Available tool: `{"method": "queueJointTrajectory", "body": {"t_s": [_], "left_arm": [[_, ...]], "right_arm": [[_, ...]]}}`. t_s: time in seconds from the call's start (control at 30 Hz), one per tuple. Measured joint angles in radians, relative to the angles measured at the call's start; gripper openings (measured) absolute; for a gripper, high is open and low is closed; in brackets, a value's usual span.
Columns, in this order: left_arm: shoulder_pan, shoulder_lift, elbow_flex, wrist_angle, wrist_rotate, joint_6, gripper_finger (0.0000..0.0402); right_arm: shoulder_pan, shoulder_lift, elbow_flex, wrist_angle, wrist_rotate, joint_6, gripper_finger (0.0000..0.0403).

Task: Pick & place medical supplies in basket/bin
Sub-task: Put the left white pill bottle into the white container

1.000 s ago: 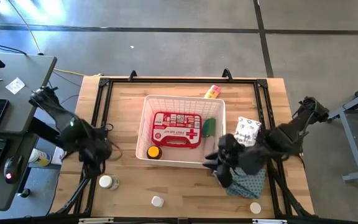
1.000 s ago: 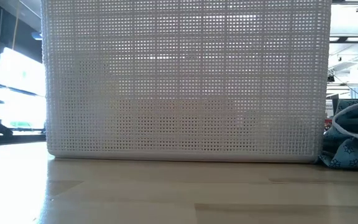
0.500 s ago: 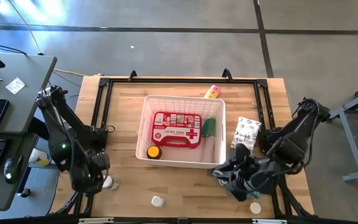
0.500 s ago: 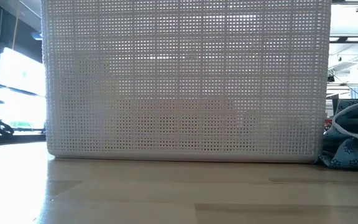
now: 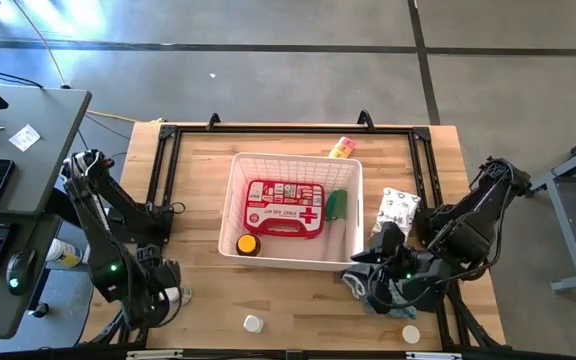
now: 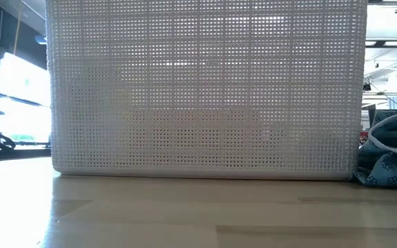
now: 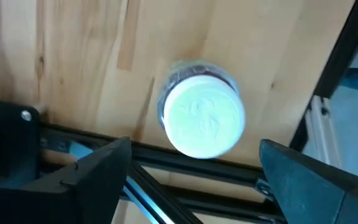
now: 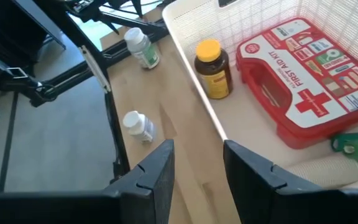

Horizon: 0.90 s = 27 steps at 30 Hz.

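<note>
The white lattice basket (image 5: 236, 205) (image 6: 205, 89) stands mid-table and holds the red first-aid case (image 5: 285, 208) (image 8: 303, 74), an amber bottle with a yellow cap (image 5: 248, 244) (image 8: 212, 67) and a green roll (image 5: 337, 204). A white-capped bottle (image 7: 204, 118) (image 5: 175, 295) stands upright on the wood by the near left corner. My left gripper (image 7: 194, 146) (image 5: 164, 300) hangs over it, pointing down, open, one finger on each side of the cap and apart from it. My right gripper (image 8: 197, 155) (image 5: 380, 268) is only partly open and holds nothing, off the basket's near right corner.
A second white bottle (image 5: 254, 323) (image 8: 137, 124) stands near the front edge, with a white cap (image 5: 410, 334) at the near right. A blue pouch (image 5: 393, 297) (image 6: 391, 158) lies under my right arm. A patterned white packet (image 5: 398, 209) and a pill organiser (image 5: 341, 148) lie outside the basket.
My left gripper has swung toward the table's near left corner and come down until it stands over the white-capped bottle. My right gripper has drawn back a little from the basket's near right corner toward the right edge. The supplies have kept still.
</note>
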Motion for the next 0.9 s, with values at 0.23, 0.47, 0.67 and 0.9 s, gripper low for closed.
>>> {"method": "queueJointTrajectory", "body": {"t_s": [0.23,0.47,0.67,0.9], "left_arm": [[0.0,0.027,0.0,-0.001,-0.03,0.051,0.0397],[0.0,0.027,-0.072,0.102,0.006,0.043,0.0395],[0.001,0.028,-0.115,0.114,0.002,0.041,0.0395],[0.001,0.027,-0.115,0.109,-0.031,0.033,0.0395]], "right_arm": [[-0.029,0.0,0.0,-0.008,-0.004,0.0,0.0129],[-0.047,0.0,0.0,-0.011,0.011,0.0,0.0129],[-0.042,0.0,0.0,-0.009,-0.009,0.026,0.0129],[-0.037,0.0,0.0,-0.013,-0.018,0.026,0.0129]]}}
